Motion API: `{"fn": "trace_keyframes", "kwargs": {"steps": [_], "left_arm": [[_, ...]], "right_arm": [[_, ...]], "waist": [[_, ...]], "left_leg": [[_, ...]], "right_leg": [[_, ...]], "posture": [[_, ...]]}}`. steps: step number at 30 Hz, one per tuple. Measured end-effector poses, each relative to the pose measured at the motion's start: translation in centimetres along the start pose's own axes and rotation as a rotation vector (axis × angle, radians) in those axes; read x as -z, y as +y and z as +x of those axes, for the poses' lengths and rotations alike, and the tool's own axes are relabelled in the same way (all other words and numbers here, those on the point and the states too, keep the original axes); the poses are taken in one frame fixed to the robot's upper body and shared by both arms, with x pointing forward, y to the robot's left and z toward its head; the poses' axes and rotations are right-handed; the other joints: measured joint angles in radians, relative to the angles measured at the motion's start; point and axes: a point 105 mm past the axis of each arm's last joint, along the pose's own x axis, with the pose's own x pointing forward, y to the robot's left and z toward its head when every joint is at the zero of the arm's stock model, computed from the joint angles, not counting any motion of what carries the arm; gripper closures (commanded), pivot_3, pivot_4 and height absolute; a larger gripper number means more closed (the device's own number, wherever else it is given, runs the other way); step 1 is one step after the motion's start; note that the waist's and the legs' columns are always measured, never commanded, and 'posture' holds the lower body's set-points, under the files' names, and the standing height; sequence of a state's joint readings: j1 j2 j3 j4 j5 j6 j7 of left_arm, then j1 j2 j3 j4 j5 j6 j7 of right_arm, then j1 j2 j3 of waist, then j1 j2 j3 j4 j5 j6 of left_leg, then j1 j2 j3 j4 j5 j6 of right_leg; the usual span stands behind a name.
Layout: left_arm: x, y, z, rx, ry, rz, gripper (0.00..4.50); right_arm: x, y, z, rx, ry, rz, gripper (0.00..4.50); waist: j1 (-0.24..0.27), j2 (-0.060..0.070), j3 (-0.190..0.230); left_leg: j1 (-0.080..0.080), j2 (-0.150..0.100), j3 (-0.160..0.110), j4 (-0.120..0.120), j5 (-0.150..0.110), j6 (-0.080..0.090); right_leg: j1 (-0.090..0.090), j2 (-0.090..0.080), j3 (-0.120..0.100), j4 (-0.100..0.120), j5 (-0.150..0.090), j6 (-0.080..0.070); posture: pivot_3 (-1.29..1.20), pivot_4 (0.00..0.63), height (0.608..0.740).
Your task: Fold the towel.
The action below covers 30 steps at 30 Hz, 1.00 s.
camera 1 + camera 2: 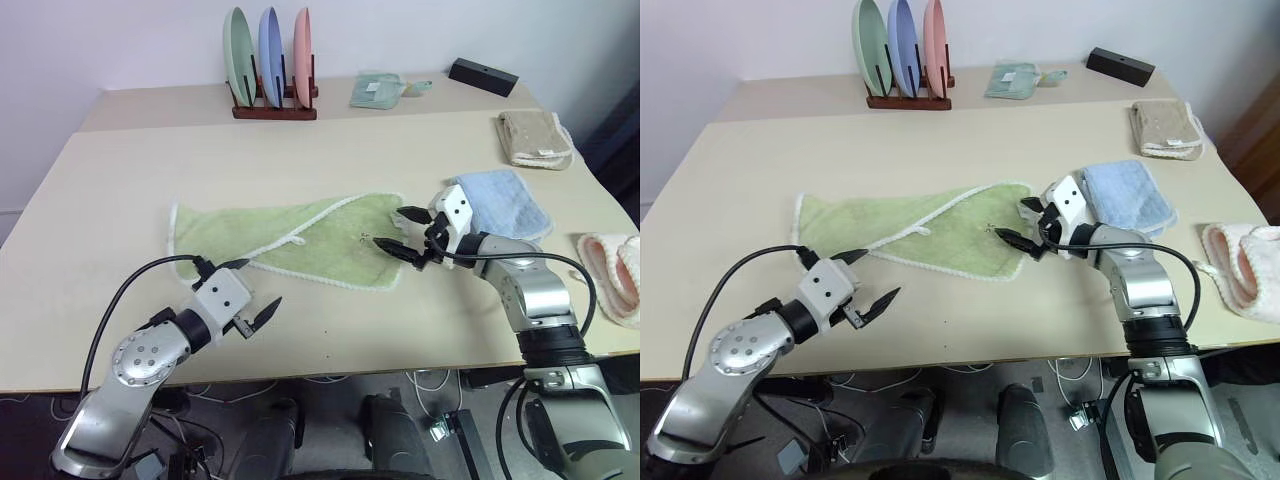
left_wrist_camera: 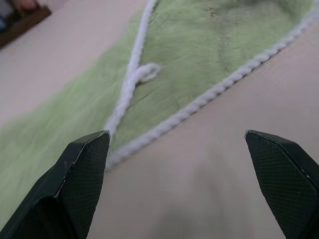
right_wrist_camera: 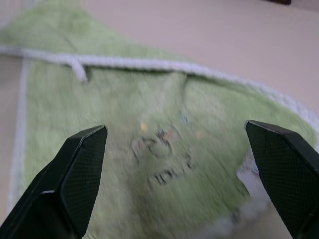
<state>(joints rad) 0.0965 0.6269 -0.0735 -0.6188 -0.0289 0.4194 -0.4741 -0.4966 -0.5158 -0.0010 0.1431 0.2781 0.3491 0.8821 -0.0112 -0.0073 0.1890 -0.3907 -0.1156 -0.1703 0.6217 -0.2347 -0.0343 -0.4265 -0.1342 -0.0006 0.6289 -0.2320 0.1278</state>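
The light green towel (image 1: 300, 240) with white edging lies flat in the middle of the table, one layer folded over on a slant, its small white loop (image 2: 145, 72) on top. My right gripper (image 1: 398, 230) hovers open over the towel's right end, close to its corner, and the right wrist view looks down on a faint printed mark on the towel (image 3: 124, 109). Open as well, my left gripper (image 1: 257, 287) is over bare table just in front of the towel's near edge (image 2: 199, 102), left of the middle. Neither gripper holds anything.
A folded light blue towel (image 1: 505, 200) lies just right of my right gripper. A folded beige towel (image 1: 535, 135) and a black box (image 1: 483, 75) are at the back right, a pink-and-white cloth (image 1: 612, 268) at the right edge. A rack of three plates (image 1: 270, 60) stands at the back.
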Motion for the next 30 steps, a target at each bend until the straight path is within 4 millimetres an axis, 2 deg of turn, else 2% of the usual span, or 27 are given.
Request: {"fn": "trace_keyframes", "kwargs": {"steps": [6, 9, 13, 17, 24, 25, 26, 27, 30], "left_arm": [[2.6, 1.4, 0.2, -0.06, 0.121, 0.06, 0.06], [4.9, 4.6, -1.3, -0.158, 0.234, 0.13, 0.06], [6.9, 7.3, -3.5, -0.246, 0.331, 0.15, 0.06], [7.4, 7.8, -3.6, -0.249, 0.328, 0.16, 0.06], [7.3, 8.3, -2.5, -0.229, 0.293, 0.169, 0.06], [7.3, 8.4, -2.3, -0.23, 0.287, 0.165, 0.59], [7.4, 8.3, -2.1, -0.226, 0.286, 0.159, 0.84], [7.4, 8.1, -1.9, -0.22, 0.285, 0.152, 1.32], [7.8, 7.8, -1.5, -0.207, 0.289, 0.137, 2.97]], "right_arm": [[-0.9, 1.1, -0.3, 0.003, -0.02, -0.028, 0.0], [-0.3, 1.6, -0.6, 0.016, -0.006, -0.017, 0.0], [-0.1, 1.4, -0.5, 0.042, -0.004, -0.007, 0.0], [-0.4, 1.5, -0.1, 0.049, -0.019, -0.004, 0.0], [-0.9, 1.5, 0.2, 0.049, -0.028, -0.015, 0.0], [-1.0, 1.5, 0.2, 0.051, -0.029, -0.016, 0.0], [-1.0, 1.4, 0.3, 0.053, -0.03, -0.017, 0.0], [-1.0, 1.4, 0.3, 0.053, -0.031, -0.018, 0.0], [-1.1, 1.4, 0.3, 0.054, -0.034, -0.021, 0.0]], "waist": [[0.002, 0.0, 0.0], [0.0, 0.0, 0.0], [-0.001, 0.0, 0.0], [0.0, 0.0, 0.0], [0.002, 0.001, -0.001], [0.003, 0.001, -0.001], [0.004, 0.0, -0.001], [0.003, 0.0, -0.001], [0.001, 0.0, -0.001]], "left_leg": [[0.0, 0.001, 0.0, 0.0, 0.0, 0.0], [0.0, 0.001, 0.0, 0.0, 0.0, 0.0], [0.0, 0.001, 0.0, -0.001, 0.0, 0.0], [0.0, 0.001, 0.0, 0.0, 0.0, 0.0], [0.001, 0.001, 0.0, 0.0, 0.0, 0.0], [0.001, 0.001, 0.0, 0.0, 0.0, 0.0], [0.001, 0.001, 0.0, 0.0, 0.0, 0.0], [0.001, 0.001, 0.0, 0.0, 0.0, 0.0], [0.001, 0.001, 0.0, 0.0, 0.0, 0.0]], "right_leg": [[0.0, 0.001, 0.0, 0.0, 0.0, 0.0], [0.0, 0.001, 0.0, 0.0, 0.0, 0.0], [-0.001, 0.001, 0.0, 0.0, 0.0, 0.0], [-0.001, 0.001, 0.0, 0.0, 0.0, 0.0], [-0.001, 0.001, 0.0, 0.001, 0.001, -0.001], [0.0, 0.001, 0.0, 0.001, 0.001, 0.0], [0.0, 0.001, 0.0, 0.001, 0.001, 0.0], [0.0, 0.001, 0.0, 0.001, 0.001, 0.0], [0.0, 0.001, 0.0, 0.001, 0.001, 0.0]], "posture": [[0.0, 0.15, 0.74], [0.0, 0.15, 0.74], [0.0, 0.15, 0.74], [0.0, 0.15, 0.74], [0.0, 0.15, 0.74], [0.0, 0.15, 0.74], [0.0, 0.15, 0.74], [0.0, 0.15, 0.74], [0.0, 0.15, 0.74]]}}
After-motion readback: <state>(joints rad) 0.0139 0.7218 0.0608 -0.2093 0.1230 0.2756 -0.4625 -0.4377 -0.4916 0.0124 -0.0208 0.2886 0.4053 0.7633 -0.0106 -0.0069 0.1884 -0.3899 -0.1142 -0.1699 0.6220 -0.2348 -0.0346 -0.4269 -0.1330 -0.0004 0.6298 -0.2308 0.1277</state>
